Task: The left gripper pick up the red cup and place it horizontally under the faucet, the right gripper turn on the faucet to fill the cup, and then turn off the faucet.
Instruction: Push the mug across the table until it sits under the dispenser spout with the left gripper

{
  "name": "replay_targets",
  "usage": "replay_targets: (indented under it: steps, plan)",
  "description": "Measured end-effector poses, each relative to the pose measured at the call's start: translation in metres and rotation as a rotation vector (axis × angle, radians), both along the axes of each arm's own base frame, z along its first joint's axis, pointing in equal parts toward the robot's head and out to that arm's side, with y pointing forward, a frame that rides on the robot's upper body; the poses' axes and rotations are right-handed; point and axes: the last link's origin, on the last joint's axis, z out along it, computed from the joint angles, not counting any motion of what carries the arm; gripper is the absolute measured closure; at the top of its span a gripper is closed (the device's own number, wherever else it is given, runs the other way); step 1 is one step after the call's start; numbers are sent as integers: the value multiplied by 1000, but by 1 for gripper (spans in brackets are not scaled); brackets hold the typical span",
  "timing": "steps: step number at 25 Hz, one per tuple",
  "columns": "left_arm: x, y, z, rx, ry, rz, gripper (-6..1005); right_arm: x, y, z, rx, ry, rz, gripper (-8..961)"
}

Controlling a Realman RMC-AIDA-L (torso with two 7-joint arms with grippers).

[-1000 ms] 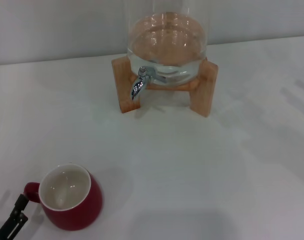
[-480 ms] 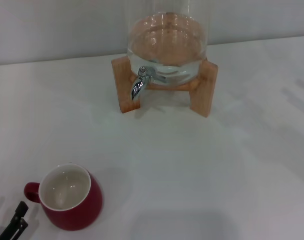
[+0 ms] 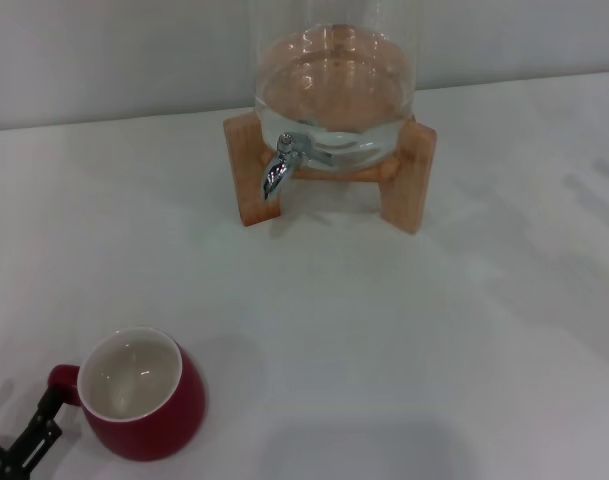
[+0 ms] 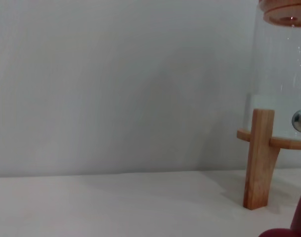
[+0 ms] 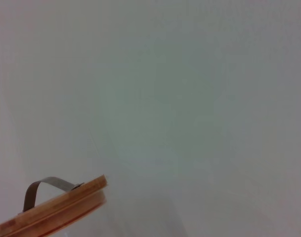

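At the near left corner of the white table, our left gripper sits low beside the cup, its thin black fingers just by the small loop handle. We can't tell from the head view whether a finger touches the handle; the claw looks parted and holds nothing. The cup stands upright, mouth up, white inside showing, apparently empty, well apart from the faucet.

The faucet hangs from the glass dispenser on its wooden stand at the far side of the table, spout down, nothing under it. The left wrist view shows a stand leg, a sliver of chrome and a red edge of the cup in one corner. The right gripper isn't in the head view; its wrist cam sees only the wall and the dispenser's wooden lid, so we take it as parked up high, state unknown.

Our read: step one, the pick-up, is in hand, approx. at the approach-to-grasp stage, w/ everything else not yet done. The next move probably calls for closing the fingers round the handle or rim, firm enough that the glossy mug doesn't swing, then lifting and carrying it across to sit under the spout, mouth lined up w/ the outlet.
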Motion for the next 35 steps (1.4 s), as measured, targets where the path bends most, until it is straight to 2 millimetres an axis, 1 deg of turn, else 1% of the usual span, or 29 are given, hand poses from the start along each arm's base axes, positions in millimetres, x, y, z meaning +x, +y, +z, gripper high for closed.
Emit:
replay_targets:
  steps: [6, 11, 18, 26, 32, 35]
  plan:
    - [1, 9, -1, -17, -8, -1, 157, 0, 0, 0, 3, 3, 0, 295]
    - [5, 17, -6, -61, 6, -22, 158, 0, 0, 1, 5, 3, -2, 295]
    - [5, 19, -6, -59, 50, -46, 157, 0, 0, 2, 11, -1, 0, 295]
    - [5, 18, -6, -51, 62, -55, 158, 1, 0, 3, 20, -1, -2, 294]
    - [6, 18, -4, -49, 54, -61, 223, 1, 0, 3, 20, -1, -2, 294]
    - [7, 18, -4, -47, 49, -65, 281, 1, 0, 3, 20, -1, -2, 294]
